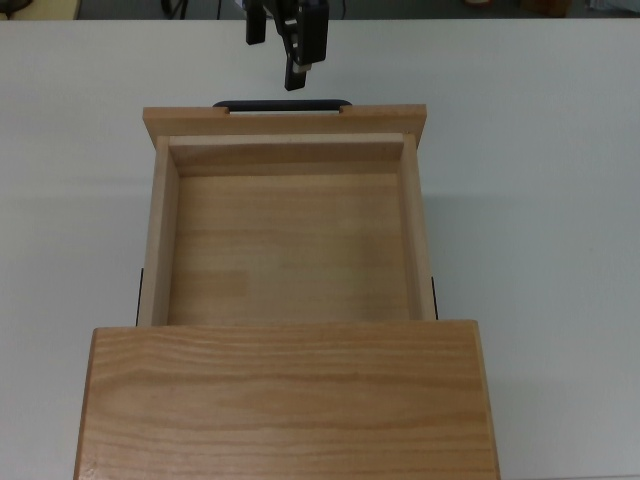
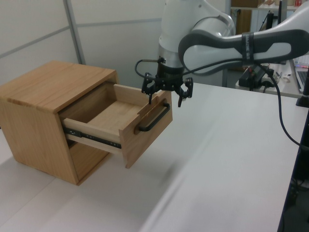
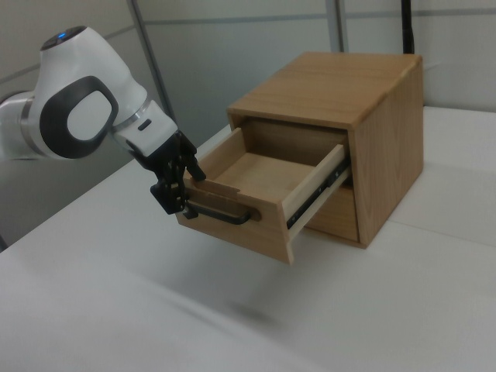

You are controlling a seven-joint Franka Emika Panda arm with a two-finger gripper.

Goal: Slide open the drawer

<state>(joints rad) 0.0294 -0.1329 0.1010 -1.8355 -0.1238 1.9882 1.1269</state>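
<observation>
Now the drawer (image 1: pixel 290 245) sticks far out of the wooden cabinet (image 2: pixel 46 104), and its inside is bare wood. In the top view its wide front panel (image 1: pixel 285 120) is near the top of the picture, and the black bar handle (image 1: pixel 283 104) runs along the far side of that panel. In the left view the handle (image 2: pixel 153 117) shows as a thin black bar on the front, and a black metal slide rail (image 2: pixel 91 138) runs along the drawer's side. The right view shows the rail (image 3: pixel 318 188) on the drawer's other side.

The gripper (image 2: pixel 167 93) hangs just above the handle and does not touch it. Its two fingers (image 2: pixel 181 99) are spread apart with nothing between them. In the top view the gripper (image 1: pixel 277 45) sits past the front panel, over the white table (image 1: pixel 540 200). In the right view the gripper (image 3: pixel 176 182) is at the right view's left of the drawer front, close to the handle (image 3: pixel 221 213).

The white arm (image 2: pixel 212 38) reaches in from the left view's right. A black cable (image 2: pixel 282 125) hangs down from it near the table's edge.
</observation>
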